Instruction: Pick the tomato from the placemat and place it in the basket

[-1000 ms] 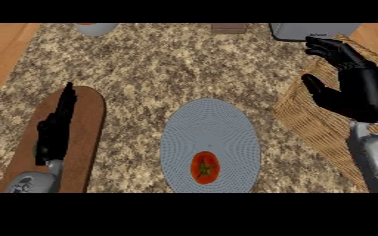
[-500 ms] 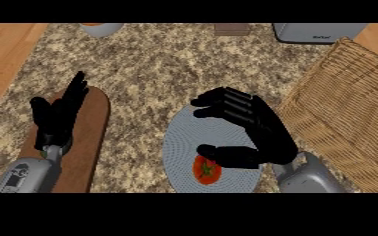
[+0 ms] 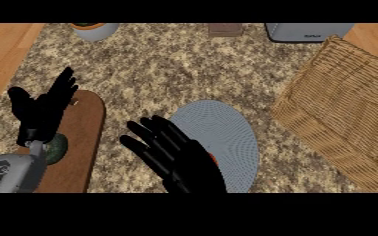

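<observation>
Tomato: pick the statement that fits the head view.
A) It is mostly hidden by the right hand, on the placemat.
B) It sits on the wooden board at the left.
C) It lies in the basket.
A: only a red sliver of the tomato shows at the edge of the open right hand, on the placemat; nothing red shows in the basket.

counter (image 3: 170,65): speckled stone top | centre-front: round grey-blue placemat (image 3: 225,130) | right: wicker basket (image 3: 332,105) | left: brown oval board (image 3: 83,130) | far edge: grey pot (image 3: 96,30) left, small brown block (image 3: 224,29), grey box (image 3: 306,31) right
</observation>
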